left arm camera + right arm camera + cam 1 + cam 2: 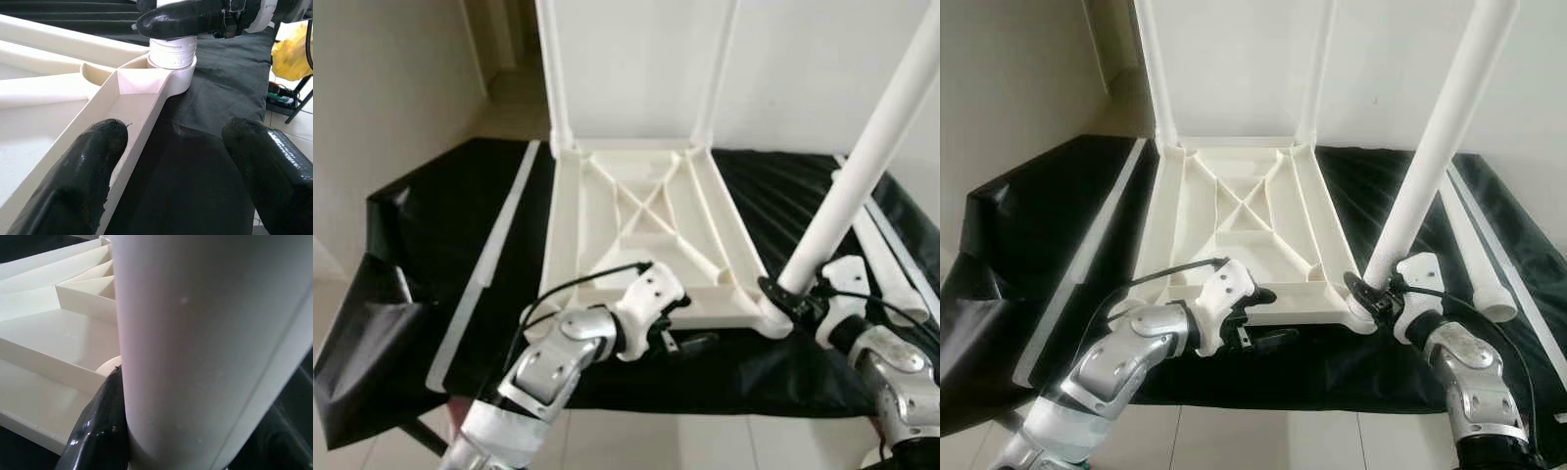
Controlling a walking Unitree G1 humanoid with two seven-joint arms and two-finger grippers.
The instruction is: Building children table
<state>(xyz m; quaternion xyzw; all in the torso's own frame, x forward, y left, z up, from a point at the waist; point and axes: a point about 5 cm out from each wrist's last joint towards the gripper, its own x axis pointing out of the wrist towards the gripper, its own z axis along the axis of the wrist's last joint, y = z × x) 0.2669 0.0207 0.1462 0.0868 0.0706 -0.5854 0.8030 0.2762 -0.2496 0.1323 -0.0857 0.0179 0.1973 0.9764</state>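
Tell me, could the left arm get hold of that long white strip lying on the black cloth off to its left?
Probably yes. The left gripper hangs open at the tabletop's near edge, holding nothing, and the white strip lies bare on the black cloth on that arm's own side, with the tabletop's left side between them.

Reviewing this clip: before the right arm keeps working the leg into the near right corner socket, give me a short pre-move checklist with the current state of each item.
1. right gripper closed on the table leg near its base: ok.
2. Leg's threaded end sitting in the corner socket: ok, threads still showing above the rim.
3. Leg standing straight: ok, it stands about upright.
4. left gripper steadying the tabletop: not ok, fingers open astride the front edge, not clamped.
5. Two far legs already fitted upright: ok.
6. Spare leg lying on the black cloth, clear of the work: ok.
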